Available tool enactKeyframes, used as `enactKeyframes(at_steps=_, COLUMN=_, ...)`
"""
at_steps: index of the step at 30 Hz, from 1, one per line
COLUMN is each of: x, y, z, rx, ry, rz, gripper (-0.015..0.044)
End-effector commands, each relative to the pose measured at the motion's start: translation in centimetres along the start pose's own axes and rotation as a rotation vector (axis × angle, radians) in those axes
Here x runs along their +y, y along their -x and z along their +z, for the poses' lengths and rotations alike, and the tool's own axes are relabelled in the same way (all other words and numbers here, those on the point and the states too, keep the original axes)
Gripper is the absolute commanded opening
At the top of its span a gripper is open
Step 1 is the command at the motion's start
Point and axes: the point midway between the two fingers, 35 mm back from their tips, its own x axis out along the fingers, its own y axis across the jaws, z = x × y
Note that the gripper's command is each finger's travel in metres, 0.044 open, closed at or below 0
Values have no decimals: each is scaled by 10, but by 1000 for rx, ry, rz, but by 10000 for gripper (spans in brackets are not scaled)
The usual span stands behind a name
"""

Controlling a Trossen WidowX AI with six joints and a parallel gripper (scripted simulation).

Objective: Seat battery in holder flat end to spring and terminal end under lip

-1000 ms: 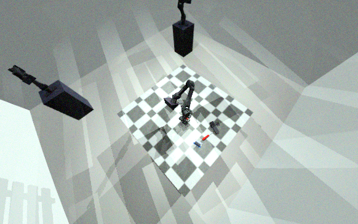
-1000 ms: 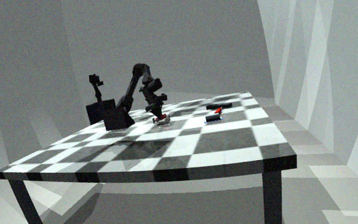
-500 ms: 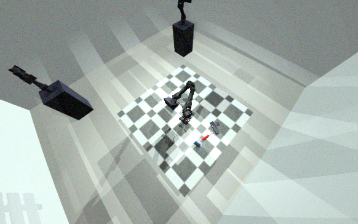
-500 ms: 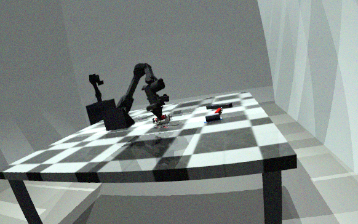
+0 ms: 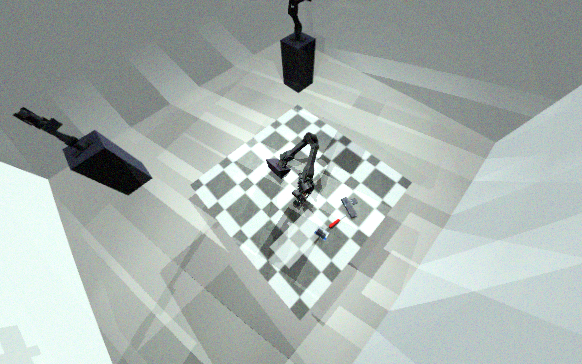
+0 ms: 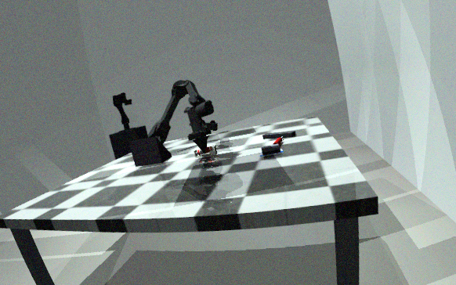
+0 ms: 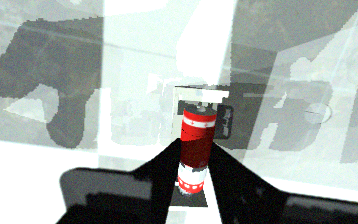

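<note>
Between claw [image 7: 196,159] fingers, battery [image 7: 197,135] lengthwise.

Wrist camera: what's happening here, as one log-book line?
gripper: shut on red battery | battery: lying along holder, terminal end toward far lip | seating: cannot tell | not yet released

Checkerboard-topped desk [image 6: 274,203] on dark legs, plain grey walls [image 6: 235,47], pale angular wall panel [image 6: 396,98] at right, grey floor [image 5: 450,300] crossed by light streaks.
</note>
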Motion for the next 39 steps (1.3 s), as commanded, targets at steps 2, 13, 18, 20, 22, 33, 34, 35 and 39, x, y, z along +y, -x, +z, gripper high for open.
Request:
enactKeyframes(at_steps=2, x=1, y=-4, z=-4, rx=55, ry=-3, rz=4, gripper=84)
enactKeyframes(at_steps=13, x=3, y=-4, z=-2, rx=122, ry=5, rz=-4, gripper=84)
enactKeyframes(at_steps=18, x=4, y=-4, z=0, rx=135, ry=7, rz=-7, gripper=84)
enactKeyframes(at_steps=20, x=4, y=-4, z=0, rx=141, ry=7, rz=-11, gripper=84)
enactKeyframes(at_steps=22, x=4, y=-4, z=0, rx=144, ry=7, rz=-13, gripper=84)
enactKeyframes(at_steps=33, x=4, y=-4, z=-1, rx=146, ry=6, rz=-16, gripper=84)
enactKeyframes(at_steps=34, x=4, y=-4, z=-1, rx=146, ry=6, rz=-16, gripper=84)
enactKeyframes(at_steps=35, x=4, y=-4, z=-1, rx=146, ry=6, rz=-16, gripper=84)
enactKeyframes(at_steps=39, x=4, y=-4, z=1, rx=146, ry=6, rz=-16, gripper=84)
